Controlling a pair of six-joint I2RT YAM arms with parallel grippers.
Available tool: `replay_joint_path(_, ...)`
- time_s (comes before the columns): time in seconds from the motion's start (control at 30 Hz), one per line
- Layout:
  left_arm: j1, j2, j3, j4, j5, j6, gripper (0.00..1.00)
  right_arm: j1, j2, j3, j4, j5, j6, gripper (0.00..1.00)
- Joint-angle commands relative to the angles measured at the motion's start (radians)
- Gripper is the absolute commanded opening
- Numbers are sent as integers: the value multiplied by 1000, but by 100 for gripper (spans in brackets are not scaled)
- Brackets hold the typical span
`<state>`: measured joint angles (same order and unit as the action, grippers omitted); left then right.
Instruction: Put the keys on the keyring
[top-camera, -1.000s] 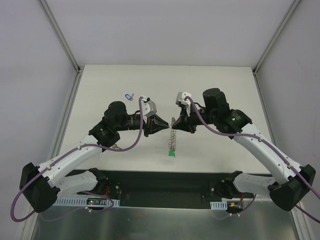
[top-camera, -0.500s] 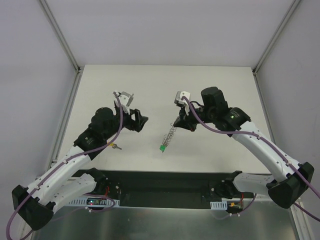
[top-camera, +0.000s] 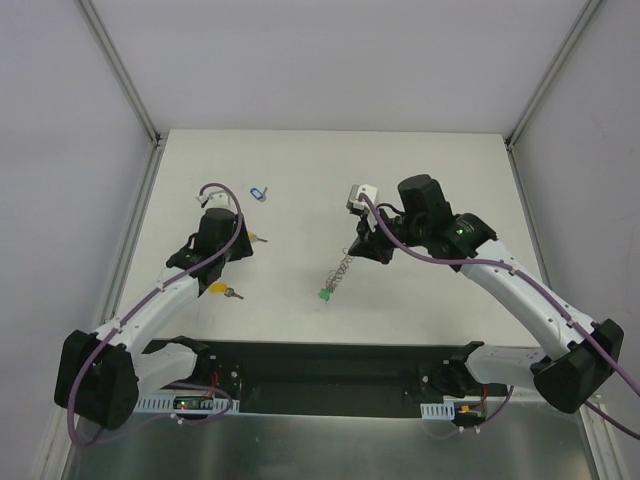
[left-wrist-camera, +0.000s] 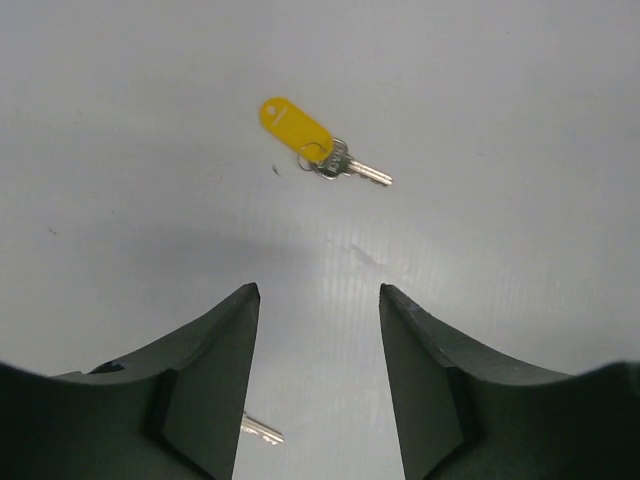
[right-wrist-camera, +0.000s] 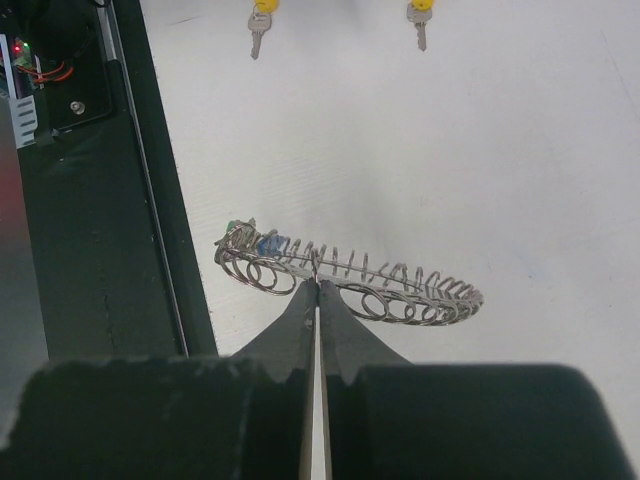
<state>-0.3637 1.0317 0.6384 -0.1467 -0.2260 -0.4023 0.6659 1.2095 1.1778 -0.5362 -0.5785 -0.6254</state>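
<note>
Two jaws stood apart and empty on the left gripper (left-wrist-camera: 318, 292), which hung over the table (top-camera: 440, 180) well left of the keyring (top-camera: 340, 270). One yellow key (left-wrist-camera: 298, 128) lay flat just ahead of it. The blade tip of a second key (left-wrist-camera: 262, 432) showed beside its left finger. A blue key (top-camera: 258, 192) lay left of the keyring and farther back. A green key (top-camera: 323, 295) sat at the keyring's near end, apparently threaded on. The right gripper (right-wrist-camera: 316, 290) was clamped on the keyring's rim about midway along.

Assessment: the keys appeared light, thin and flat to the table, so hard to pinch. The plastic head offered the broader, less slippery hold. The keyring looked a stiff but springy coil, liable to pivot in so narrow a pinch.

Only the left wrist view showed the left jaws' gap. Only the top view showed the blue key. The right wrist view alone showed the pinch on the coil, and a blue fleck there too small to identify.
</note>
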Motion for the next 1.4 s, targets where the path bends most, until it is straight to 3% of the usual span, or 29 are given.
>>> replay_joint_path(0.0, 32, 92, -26, 187, -33, -56, 49, -8, 5, 23, 18, -21, -22, 1)
replay_joint_path(0.17, 94, 192, -78, 416, 77, -12, 34, -12, 9, 25, 12, -38, -30, 1)
replay_joint_path(0.47, 186, 373, -94, 631, 261, -4, 33, -31, 5, 22, -5, -46, -40, 1)
replay_joint_path(1.1, 233, 544, -60, 657, 338, -10, 32, -68, 13, 34, -18, -66, -45, 1)
replay_joint_path(1.37, 235, 550, -51, 653, 350, -4, 24, -74, 13, 34, -16, -77, -45, 1)
